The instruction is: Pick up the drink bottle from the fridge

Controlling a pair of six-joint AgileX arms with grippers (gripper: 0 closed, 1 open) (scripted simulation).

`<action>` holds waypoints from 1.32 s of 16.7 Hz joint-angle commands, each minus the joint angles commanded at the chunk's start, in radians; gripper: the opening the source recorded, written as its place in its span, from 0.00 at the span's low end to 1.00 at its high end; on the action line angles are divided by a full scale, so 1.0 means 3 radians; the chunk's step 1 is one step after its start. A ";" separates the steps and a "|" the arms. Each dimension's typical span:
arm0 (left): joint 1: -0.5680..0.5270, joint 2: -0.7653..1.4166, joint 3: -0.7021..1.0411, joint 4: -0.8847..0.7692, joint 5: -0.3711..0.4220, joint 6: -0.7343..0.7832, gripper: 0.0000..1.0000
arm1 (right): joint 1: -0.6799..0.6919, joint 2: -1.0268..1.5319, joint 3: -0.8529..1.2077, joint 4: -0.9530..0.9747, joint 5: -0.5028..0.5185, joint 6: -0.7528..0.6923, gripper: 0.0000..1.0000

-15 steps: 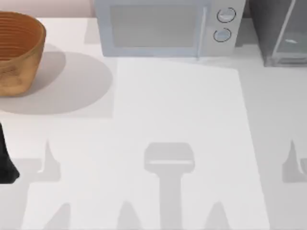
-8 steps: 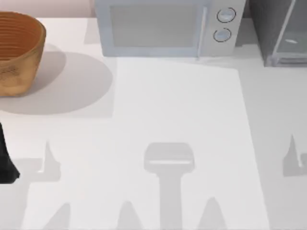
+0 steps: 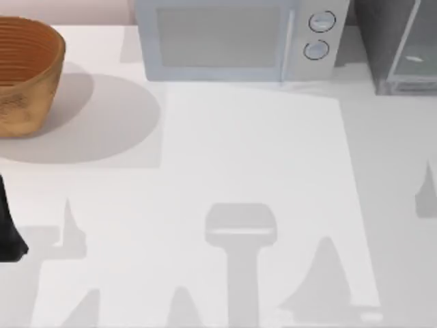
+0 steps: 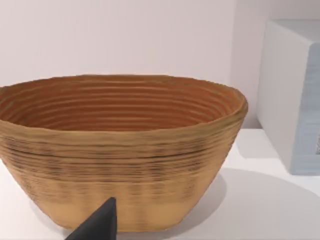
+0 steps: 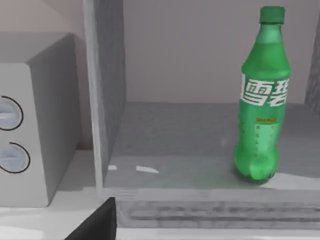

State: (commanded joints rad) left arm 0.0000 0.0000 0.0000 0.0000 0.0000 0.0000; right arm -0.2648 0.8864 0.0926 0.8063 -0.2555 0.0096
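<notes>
The drink bottle (image 5: 263,100), bright green with a green cap and a white label, stands upright on the grey floor of the fridge (image 5: 175,145) in the right wrist view. A dark piece of my right gripper (image 5: 97,222) sits low in that view, short of the fridge's front sill and apart from the bottle. From above, the fridge (image 3: 399,48) is the dark-grey cabinet at the table's far right corner. My left arm (image 3: 8,229) rests at the table's left edge, and a dark piece of its gripper (image 4: 97,225) faces the basket.
A white microwave (image 3: 232,41) with two round knobs stands at the back centre, just left of the fridge, and its side (image 5: 35,115) is close to the fridge wall. A woven basket (image 3: 24,72) sits at the back left.
The arm shadows on the table's right side have shifted: the one at the right edge slid further right, and a larger one has grown at the bottom right. The left arm has stayed still.
</notes>
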 joint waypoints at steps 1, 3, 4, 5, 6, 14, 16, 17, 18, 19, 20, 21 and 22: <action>0.0000 0.0000 0.0000 0.0000 0.0000 0.0000 1.00 | -0.0095 0.0344 0.0024 0.0284 -0.0090 0.0005 1.00; 0.0000 0.0000 0.0000 0.0000 0.0000 0.0000 1.00 | -0.0277 0.0985 0.0070 0.0819 -0.0265 0.0014 1.00; 0.0000 0.0000 0.0000 0.0000 0.0000 0.0000 1.00 | -0.0364 0.1278 0.0093 0.1069 -0.0348 0.0018 1.00; 0.0000 0.0000 0.0000 0.0000 0.0000 0.0000 1.00 | -0.0446 0.1552 0.0117 0.1308 -0.0427 0.0021 1.00; 0.0000 0.0000 0.0000 0.0000 0.0000 0.0000 1.00 | -0.0523 0.1807 0.0142 0.1537 -0.0502 0.0024 1.00; 0.0000 0.0000 0.0000 0.0000 0.0000 0.0000 1.00 | -0.0892 0.3013 0.0303 0.2695 -0.0858 0.0028 1.00; 0.0000 0.0000 0.0000 0.0000 0.0000 0.0000 1.00 | -0.0896 0.3023 0.0305 0.2706 -0.0862 0.0028 1.00; 0.0000 0.0000 0.0000 0.0000 0.0000 0.0000 1.00 | -0.0896 0.3023 0.0305 0.2706 -0.0862 0.0028 1.00; 0.0000 0.0000 0.0000 0.0000 0.0000 0.0000 1.00 | -0.0896 0.3023 0.0305 0.2706 -0.0862 0.0028 1.00; 0.0000 0.0000 0.0000 0.0000 0.0000 0.0000 1.00 | -0.0882 0.3015 0.0292 0.2698 -0.0856 0.0028 1.00; 0.0000 0.0000 0.0000 0.0000 0.0000 0.0000 1.00 | -0.0879 0.3021 0.0300 0.2695 -0.0854 0.0028 1.00; 0.0000 0.0000 0.0000 0.0000 0.0000 0.0000 1.00 | -0.0863 0.3050 0.0341 0.2677 -0.0842 0.0026 1.00; 0.0000 0.0000 0.0000 0.0000 0.0000 0.0000 1.00 | -0.0836 0.3097 0.0416 0.2641 -0.0817 0.0024 1.00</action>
State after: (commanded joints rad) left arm 0.0000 0.0000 0.0000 0.0000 0.0000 0.0000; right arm -0.5156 1.8156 0.2174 1.5987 -0.5008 0.0168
